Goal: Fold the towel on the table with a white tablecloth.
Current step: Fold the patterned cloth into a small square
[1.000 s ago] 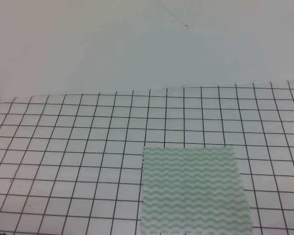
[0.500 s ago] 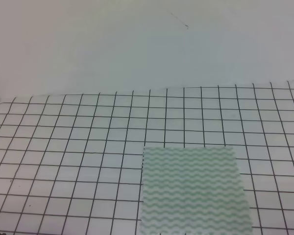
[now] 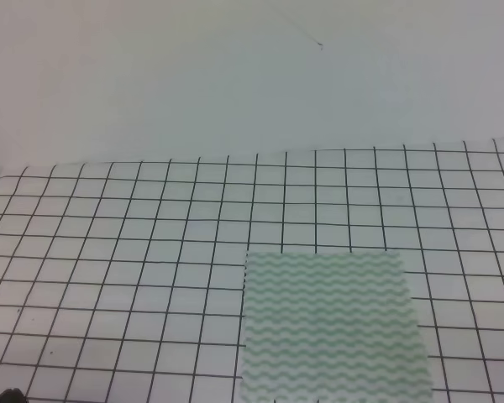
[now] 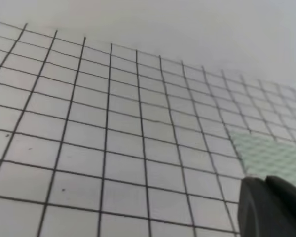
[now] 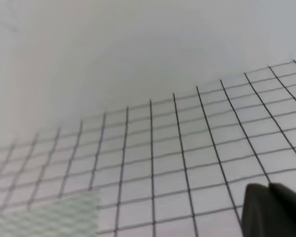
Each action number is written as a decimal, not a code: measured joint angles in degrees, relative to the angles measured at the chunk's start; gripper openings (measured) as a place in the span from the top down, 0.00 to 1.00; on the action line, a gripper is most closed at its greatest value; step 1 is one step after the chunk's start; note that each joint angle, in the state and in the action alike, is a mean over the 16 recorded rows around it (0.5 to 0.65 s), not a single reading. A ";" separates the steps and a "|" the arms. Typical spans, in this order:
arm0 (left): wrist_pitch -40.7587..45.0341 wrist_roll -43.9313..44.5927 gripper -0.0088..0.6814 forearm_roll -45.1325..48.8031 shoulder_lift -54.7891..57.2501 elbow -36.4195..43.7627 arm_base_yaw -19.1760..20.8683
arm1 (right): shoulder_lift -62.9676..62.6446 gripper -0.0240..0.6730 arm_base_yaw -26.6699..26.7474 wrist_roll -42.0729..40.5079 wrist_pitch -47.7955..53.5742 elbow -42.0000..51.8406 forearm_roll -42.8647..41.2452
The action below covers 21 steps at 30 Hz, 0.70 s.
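The towel [image 3: 332, 323], pale with light green wavy stripes, lies flat and unfolded on the white grid tablecloth [image 3: 134, 252] covering the table, right of centre and near the front edge in the exterior view. Its near edge runs off the bottom of that view. In the left wrist view a towel corner [image 4: 271, 155] shows at the right, just beyond one dark fingertip [image 4: 269, 207] of my left gripper. In the right wrist view the towel [image 5: 49, 217] sits at the lower left, well apart from the dark fingertip [image 5: 271, 210] of my right gripper. Nothing is held.
A plain pale wall [image 3: 235, 75] rises behind the table's far edge. A small dark shape [image 3: 4, 395] pokes into the bottom left corner of the exterior view.
A small dark shape has crept into the bottom left corner of the exterior view. The towel has not moved.
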 joint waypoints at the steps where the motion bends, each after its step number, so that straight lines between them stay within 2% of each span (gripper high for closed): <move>1: -0.27 0.00 0.99 -2.54 0.00 0.00 0.00 | 0.00 0.97 0.00 0.86 -0.83 0.00 2.10; 12: -1.74 0.00 0.99 -31.87 0.00 0.00 0.00 | 0.00 0.97 0.00 8.16 -6.09 0.01 21.97; 16: -1.90 0.05 0.99 -39.80 0.00 0.00 0.00 | 0.00 0.97 0.00 8.00 -6.50 0.00 24.54; 21: -1.85 0.41 0.99 -44.56 0.00 -0.01 0.00 | 0.00 0.97 0.00 6.44 -6.20 -0.43 25.34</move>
